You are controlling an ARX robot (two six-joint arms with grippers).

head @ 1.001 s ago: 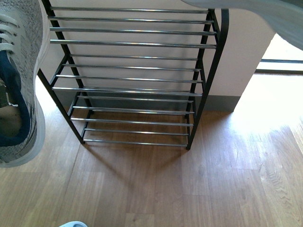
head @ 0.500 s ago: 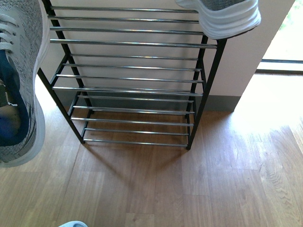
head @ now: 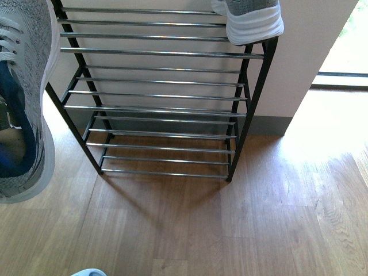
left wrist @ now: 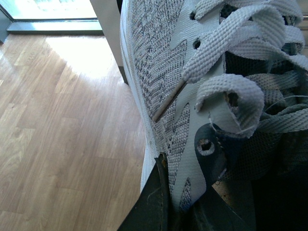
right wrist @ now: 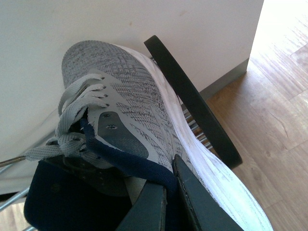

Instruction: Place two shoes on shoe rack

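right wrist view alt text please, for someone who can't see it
The right gripper pinches the navy-lined collar of a grey knit sneaker, its white sole alongside the shoe rack's black frame. A white wall stands behind, with wooden floor beyond.

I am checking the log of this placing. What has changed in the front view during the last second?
The right sneaker moved left from the upper right corner; its white heel is now over the right end of the top tier of the shoe rack, with the right gripper shut on its collar. The left sneaker, held by the left gripper, and the rack stayed as they were.
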